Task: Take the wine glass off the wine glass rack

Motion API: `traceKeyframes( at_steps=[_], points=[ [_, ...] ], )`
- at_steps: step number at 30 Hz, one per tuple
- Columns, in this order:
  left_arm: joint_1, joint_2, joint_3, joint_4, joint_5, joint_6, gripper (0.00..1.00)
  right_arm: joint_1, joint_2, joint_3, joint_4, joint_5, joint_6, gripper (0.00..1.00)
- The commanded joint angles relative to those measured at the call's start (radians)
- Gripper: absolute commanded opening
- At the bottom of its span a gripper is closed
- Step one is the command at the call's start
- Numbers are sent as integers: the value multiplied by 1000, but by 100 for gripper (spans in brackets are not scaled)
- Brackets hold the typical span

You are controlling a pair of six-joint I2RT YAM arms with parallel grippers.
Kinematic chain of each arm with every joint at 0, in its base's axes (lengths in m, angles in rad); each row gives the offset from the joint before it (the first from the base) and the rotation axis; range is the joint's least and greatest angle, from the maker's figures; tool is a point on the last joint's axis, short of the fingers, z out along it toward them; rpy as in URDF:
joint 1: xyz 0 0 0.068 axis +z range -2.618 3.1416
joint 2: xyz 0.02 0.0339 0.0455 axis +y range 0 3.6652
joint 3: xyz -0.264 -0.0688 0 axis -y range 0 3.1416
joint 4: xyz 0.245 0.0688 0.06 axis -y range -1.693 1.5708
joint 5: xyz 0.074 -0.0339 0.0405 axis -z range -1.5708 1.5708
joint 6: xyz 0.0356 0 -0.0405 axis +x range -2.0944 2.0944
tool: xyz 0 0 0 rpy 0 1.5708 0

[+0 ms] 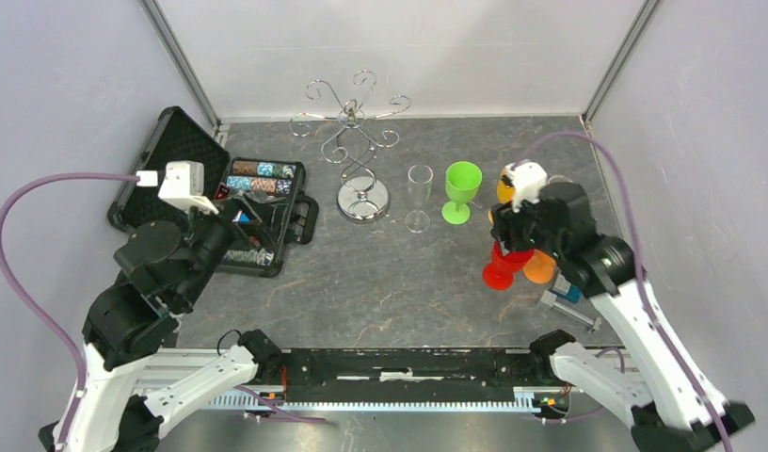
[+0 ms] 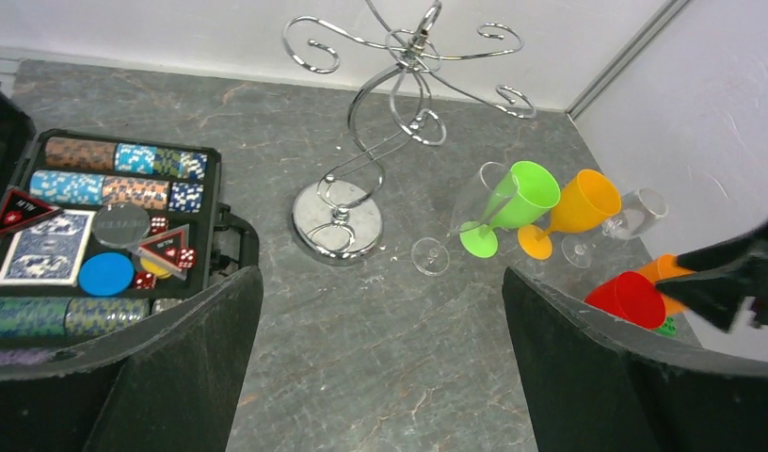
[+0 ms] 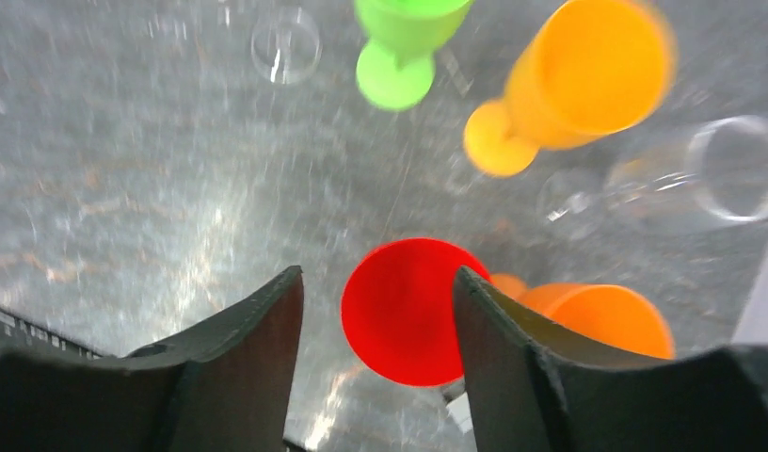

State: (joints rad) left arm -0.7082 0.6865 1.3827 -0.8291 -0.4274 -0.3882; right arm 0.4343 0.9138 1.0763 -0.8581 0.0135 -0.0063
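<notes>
1. Right gripper (image 3: 376, 282): fingers are spread wide and nothing is clamped. It is held directly over the red glass (image 3: 399, 325), whose rim is seen between the fingers, nearer the right one; contact cannot be told.
2. Red glass: shown upright in the top view, foot on the table (image 1: 390, 282). An orange glass (image 3: 606, 315) is set just beside it, to the gripper's right.
3. Ahead of the right gripper: amber glass (image 3: 578, 80); 2nd clear glass (image 3: 700, 174) to its right; green glass (image 1: 461, 188) and clear glass (image 1: 419, 193) to its left.
4. Rack (image 1: 363, 200): stood upright ahead of the left gripper (image 2: 380, 282) and well ahead-left of the right gripper. All 6 glasses are found off it.
5. Left gripper: fingers are spread wide, nothing is held.
6. Case (image 1: 178, 141): lid open, placed left of the left gripper; chips, cards and dice are held inside.
</notes>
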Motion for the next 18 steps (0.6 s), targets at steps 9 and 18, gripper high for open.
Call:
traceKeyframes(
  at_steps=[9,18],
  points=[
    [2,-171,5,-150,-108,-76,100,4,-472,64,229,442,56,73],
    [5,-290,9,-206,-154,-96,100,3,-828,-55,423,696,74,78]
  ],
)
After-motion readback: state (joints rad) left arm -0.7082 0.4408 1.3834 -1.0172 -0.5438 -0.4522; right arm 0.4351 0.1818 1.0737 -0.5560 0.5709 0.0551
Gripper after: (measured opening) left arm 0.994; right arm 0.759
